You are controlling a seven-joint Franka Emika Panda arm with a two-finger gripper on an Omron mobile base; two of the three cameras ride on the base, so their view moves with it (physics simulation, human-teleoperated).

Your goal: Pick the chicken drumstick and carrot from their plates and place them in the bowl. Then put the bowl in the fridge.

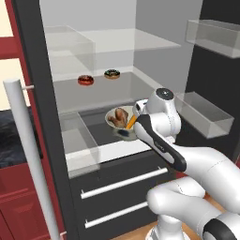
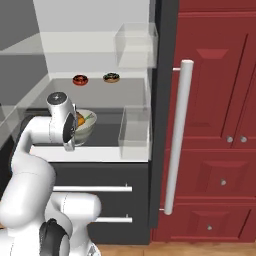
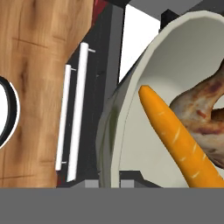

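Bowl (image 1: 115, 123) over fridge (image 1: 117, 154) shelf | holds chicken drumstick (image 3: 205, 113), carrot (image 3: 179, 140) | gripper (image 1: 127, 132) pinched on bowl's rim

Gripper (image 1: 127, 132) closed, arm extended forward.

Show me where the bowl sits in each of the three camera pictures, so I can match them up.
Left base view: the bowl sits centre, just over the lower fridge shelf, behind the wrist.
Right base view: left of centre, half hidden by the arm, same shelf.
Hand view: fills the right side, rim close, carrot and chicken drumstick inside.
Shared landmark: the two white drawer handles.
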